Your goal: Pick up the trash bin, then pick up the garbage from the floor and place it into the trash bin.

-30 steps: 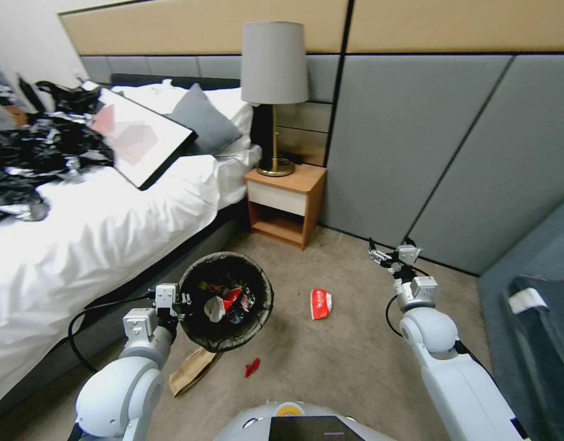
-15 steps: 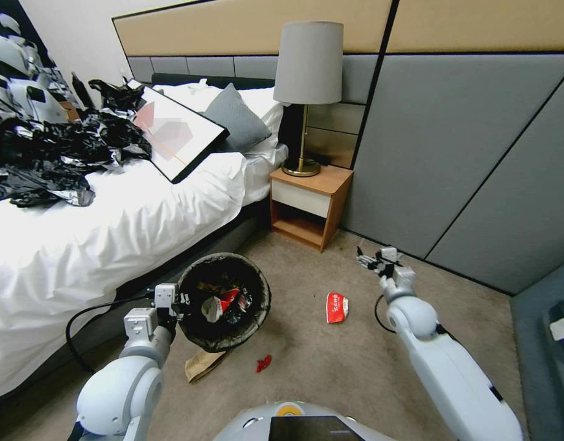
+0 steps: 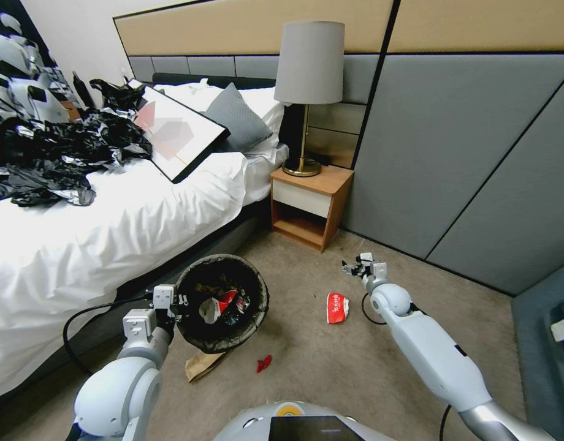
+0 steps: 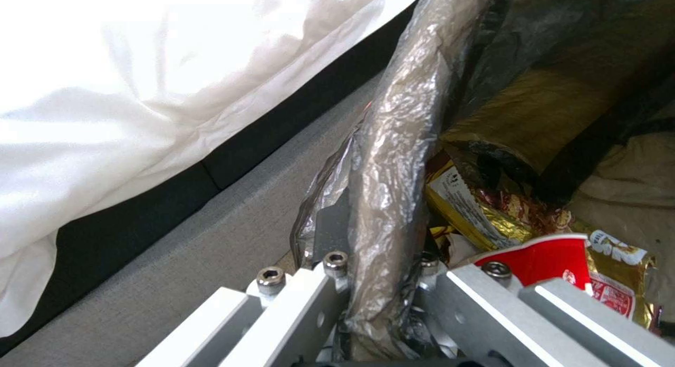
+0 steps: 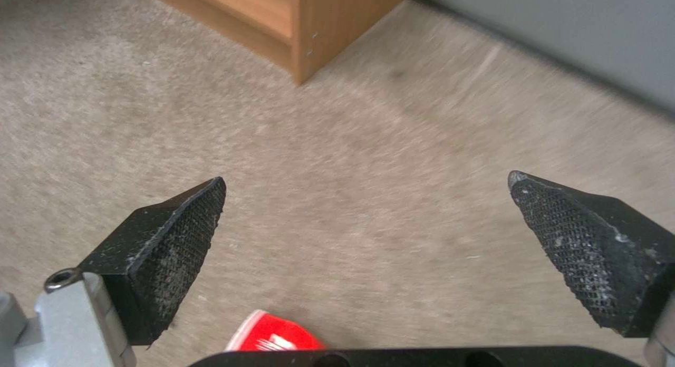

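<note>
The right gripper [image 5: 366, 198] hovers over the carpet [image 3: 355, 361], fingers [image 5: 176, 240] spread wide and empty; the red-and-white packet [image 3: 337, 307] lies flat just beside them, crumpled. The left gripper [image 4: 379, 282] has its fingers clenched on the trash bin [image 3: 260, 306] rim, the black-lined bin tilted beside the bed [image 3: 110, 233], wrappers inside.

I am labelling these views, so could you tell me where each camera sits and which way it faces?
Head view: on the head, looking down at the carpet by the bed; both arms show, left gripper holding the bin, right gripper open.
Left wrist view: on the left wrist, looking along the clamped bin rim at the litter inside.
Right wrist view: on the right wrist, looking down between open fingers at carpet.
Shared: head and right wrist views both show the red packet.
</note>
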Tool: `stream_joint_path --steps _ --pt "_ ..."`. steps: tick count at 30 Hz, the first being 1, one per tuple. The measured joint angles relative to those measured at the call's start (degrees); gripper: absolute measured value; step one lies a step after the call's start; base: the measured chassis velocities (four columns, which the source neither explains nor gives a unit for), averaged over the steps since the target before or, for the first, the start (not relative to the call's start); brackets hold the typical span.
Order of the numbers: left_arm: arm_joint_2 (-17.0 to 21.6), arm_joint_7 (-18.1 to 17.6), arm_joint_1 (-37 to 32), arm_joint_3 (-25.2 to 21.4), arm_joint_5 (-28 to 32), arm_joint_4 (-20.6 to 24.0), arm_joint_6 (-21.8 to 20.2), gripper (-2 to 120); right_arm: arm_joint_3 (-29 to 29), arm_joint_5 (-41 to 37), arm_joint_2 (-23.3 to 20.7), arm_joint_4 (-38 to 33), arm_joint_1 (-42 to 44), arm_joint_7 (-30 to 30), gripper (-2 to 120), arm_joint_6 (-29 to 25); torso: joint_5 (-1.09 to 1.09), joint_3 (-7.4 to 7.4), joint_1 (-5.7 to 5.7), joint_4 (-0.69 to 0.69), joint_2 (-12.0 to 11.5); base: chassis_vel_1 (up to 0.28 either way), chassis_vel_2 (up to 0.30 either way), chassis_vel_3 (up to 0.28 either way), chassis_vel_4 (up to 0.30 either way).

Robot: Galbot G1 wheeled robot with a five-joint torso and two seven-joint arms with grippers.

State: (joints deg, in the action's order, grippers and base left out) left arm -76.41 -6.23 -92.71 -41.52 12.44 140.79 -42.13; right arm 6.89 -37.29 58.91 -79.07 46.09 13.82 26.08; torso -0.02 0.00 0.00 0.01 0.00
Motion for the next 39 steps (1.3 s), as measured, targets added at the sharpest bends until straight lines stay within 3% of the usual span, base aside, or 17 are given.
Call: stream_joint_path --steps 7,11,23,39 --pt "0.1 0.1 0.0 -0.1 -0.2 -0.3 0.0 0 -2.6 -3.1 4.9 12.5 -6.8 -1.2 100 0.5 0.02 0.00 0.00 0.00 0.0 0.000 0.000 0.000 0.000" --pt "0.2 0.2 0.0 -0.1 -0.2 -0.5 0.0 0 -2.7 -3.1 7.1 14.9 -7.3 -1.2 100 0.4 0.02 0.00 0.00 0.01 0.0 0.000 0.000 0.000 0.000" --pt "0.6 0.5 0.4 0.1 -0.3 -1.1 0.0 0 -1.0 -4.3 11.0 17.6 -3.5 0.5 100 1.3 0.01 0.00 0.00 -0.01 0.0 0.000 0.000 0.000 0.000" --pt "0.1 0.8 0.7 0.6 -0.8 -1.7 0.0 0 1.0 -2.6 10.2 20.0 1.0 0.8 100 0.9 0.02 -0.01 0.00 0.00 0.0 0.000 0.000 0.000 0.000"
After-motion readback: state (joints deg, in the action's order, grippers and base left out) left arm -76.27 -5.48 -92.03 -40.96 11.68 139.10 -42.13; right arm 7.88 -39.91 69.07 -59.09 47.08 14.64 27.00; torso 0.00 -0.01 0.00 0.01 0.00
